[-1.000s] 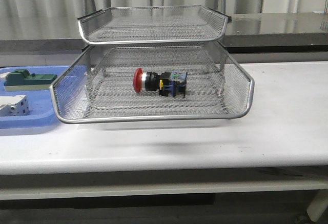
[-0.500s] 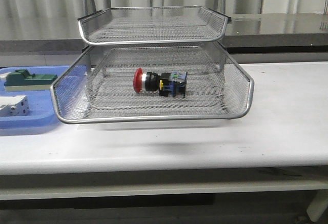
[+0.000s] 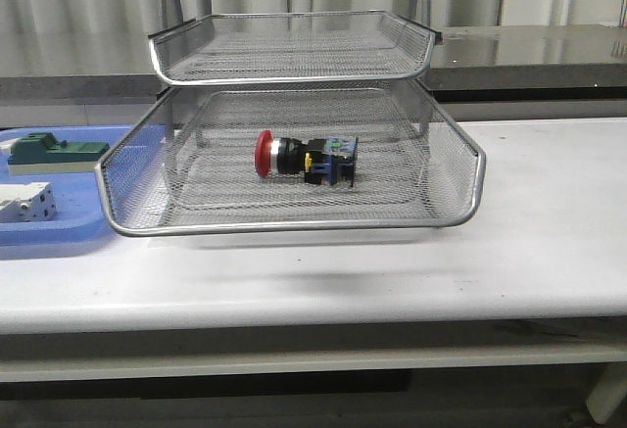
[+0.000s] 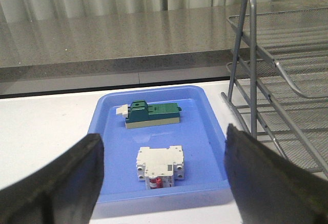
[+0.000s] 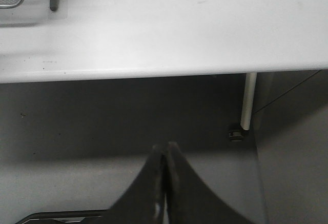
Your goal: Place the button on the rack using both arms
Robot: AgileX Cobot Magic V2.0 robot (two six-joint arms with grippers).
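Button (image 3: 305, 159) on its side in the rack's (image 3: 294, 224) lower tier, well clear of both pincers: left pincer (image 4: 163, 183) spread wide, facing the blue tray (image 4: 105, 123); right pincer (image 5: 165, 190) pressed closed, empty, off the counter (image 5: 169, 24) edge.

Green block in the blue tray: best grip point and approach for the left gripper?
Take the green block across its long narrow body, jaws closing on the two long sides, coming from above. It lies flat in the blue tray, apart from the white block, so both sides are free. The left gripper is open.
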